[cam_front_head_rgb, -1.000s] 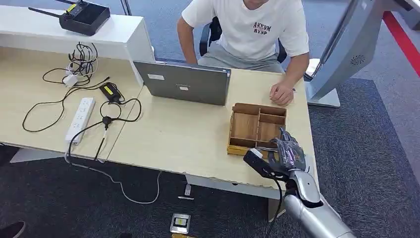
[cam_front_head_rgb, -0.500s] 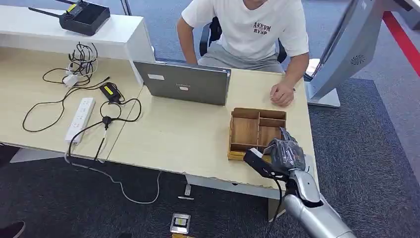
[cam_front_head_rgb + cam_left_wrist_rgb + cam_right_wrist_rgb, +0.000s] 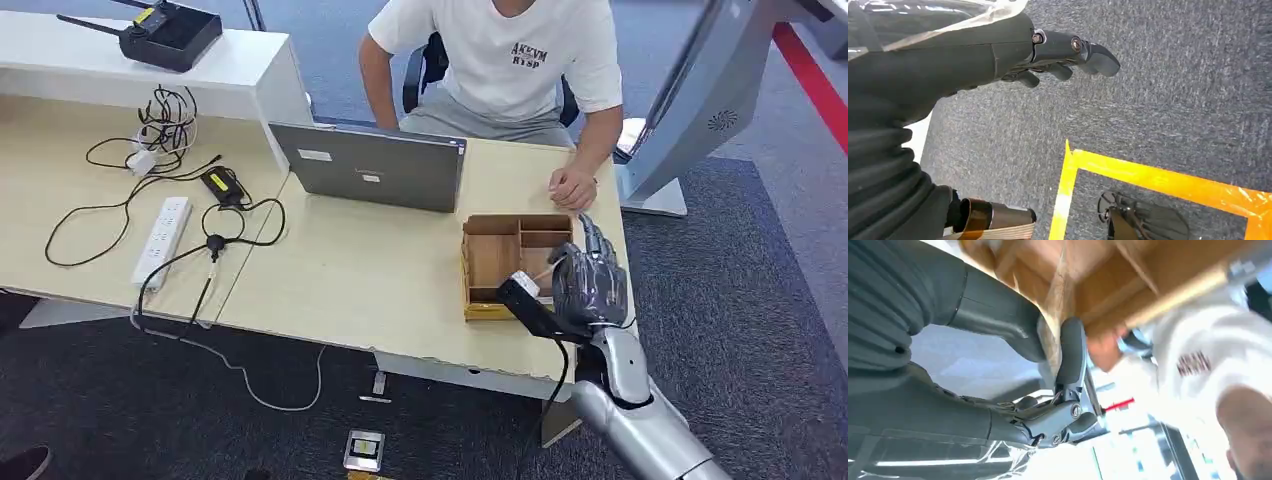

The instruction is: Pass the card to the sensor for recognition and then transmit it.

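Observation:
My right hand (image 3: 590, 280) hovers over the right side of the wooden divided tray (image 3: 488, 222) on the table. In the right wrist view its thumb (image 3: 998, 315) and a finger (image 3: 1071, 352) pinch a thin pale card (image 3: 1052, 347), seen edge-on, with the tray (image 3: 1108, 285) close behind it. My left hand (image 3: 1068, 50) hangs over grey carpet, fingers loosely extended and holding nothing. A grey slanted kiosk stand (image 3: 700, 110) rises just past the table's right end.
A person in a white shirt (image 3: 505, 50) sits behind the table, one hand (image 3: 572, 188) resting just beyond the tray. A grey laptop (image 3: 372, 168) stands left of the tray. A power strip (image 3: 162, 240) and cables lie at the left. The table edge (image 3: 450, 355) runs below my hand.
My right hand has risen. The person and the table things have stayed put, except the tray, which has shifted slightly.

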{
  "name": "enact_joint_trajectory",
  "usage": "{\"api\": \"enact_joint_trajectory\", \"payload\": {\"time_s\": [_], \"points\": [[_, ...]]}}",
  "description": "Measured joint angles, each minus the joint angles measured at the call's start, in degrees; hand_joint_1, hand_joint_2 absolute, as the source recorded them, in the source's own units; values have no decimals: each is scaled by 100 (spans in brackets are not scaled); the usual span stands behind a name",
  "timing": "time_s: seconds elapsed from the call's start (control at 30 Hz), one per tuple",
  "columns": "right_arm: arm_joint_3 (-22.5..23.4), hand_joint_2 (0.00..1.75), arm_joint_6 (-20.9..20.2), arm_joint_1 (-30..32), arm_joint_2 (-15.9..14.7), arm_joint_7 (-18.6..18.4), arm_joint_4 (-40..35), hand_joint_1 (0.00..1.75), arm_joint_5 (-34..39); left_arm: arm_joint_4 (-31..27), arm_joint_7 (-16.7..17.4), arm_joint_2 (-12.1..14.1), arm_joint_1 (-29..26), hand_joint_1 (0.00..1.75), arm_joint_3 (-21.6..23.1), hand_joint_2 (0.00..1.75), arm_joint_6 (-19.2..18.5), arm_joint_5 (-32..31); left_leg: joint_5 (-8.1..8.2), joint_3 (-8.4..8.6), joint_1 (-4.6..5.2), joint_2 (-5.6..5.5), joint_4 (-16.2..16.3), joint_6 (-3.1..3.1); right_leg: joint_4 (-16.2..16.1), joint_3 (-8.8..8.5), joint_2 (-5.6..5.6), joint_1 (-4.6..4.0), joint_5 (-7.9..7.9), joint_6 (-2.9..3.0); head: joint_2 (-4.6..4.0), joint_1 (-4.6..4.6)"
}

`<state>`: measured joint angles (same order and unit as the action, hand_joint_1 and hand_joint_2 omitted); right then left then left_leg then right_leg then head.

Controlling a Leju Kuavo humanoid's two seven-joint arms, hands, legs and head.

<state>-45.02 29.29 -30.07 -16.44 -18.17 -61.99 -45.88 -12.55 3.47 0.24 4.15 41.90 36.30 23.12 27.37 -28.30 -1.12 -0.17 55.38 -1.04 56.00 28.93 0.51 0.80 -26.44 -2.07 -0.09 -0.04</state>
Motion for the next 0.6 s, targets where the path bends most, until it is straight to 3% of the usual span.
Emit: {"api": "enact_joint_trajectory", "payload": {"time_s": [0.17, 0.33, 0.47, 0.6], "points": [[240, 175, -68, -198, -212, -173, -837, 175, -181, 0, -46, 0, 0, 0, 92, 175, 4, 37, 0, -1, 0, 1, 3, 0, 0, 0, 0, 0, 1, -2, 0, 0], [365, 175, -452, -384, -360, -282, -1411, 175, -197, 0, -66, 0, 4, 0, 177, 175, -22, 0, 0, -1, 0, 0, 5, 0, 0, -1, 0, 0, 2, -3, 0, 0], [343, 175, -961, -591, -363, -127, -1457, 175, 76, -2, -35, 0, 19, 0, 268, 175, -66, -17, 0, -5, 0, 1, 4, 0, 2, -2, 0, 0, 3, -4, 0, 0], [275, 175, -1185, -1009, -212, 110, -1113, 175, 282, -4, -13, 0, 64, 0, 358, 175, -85, -22, -1, -7, 0, 0, 4, 0, 5, 0, 0, 0, 4, -5, 0, -2]]}}
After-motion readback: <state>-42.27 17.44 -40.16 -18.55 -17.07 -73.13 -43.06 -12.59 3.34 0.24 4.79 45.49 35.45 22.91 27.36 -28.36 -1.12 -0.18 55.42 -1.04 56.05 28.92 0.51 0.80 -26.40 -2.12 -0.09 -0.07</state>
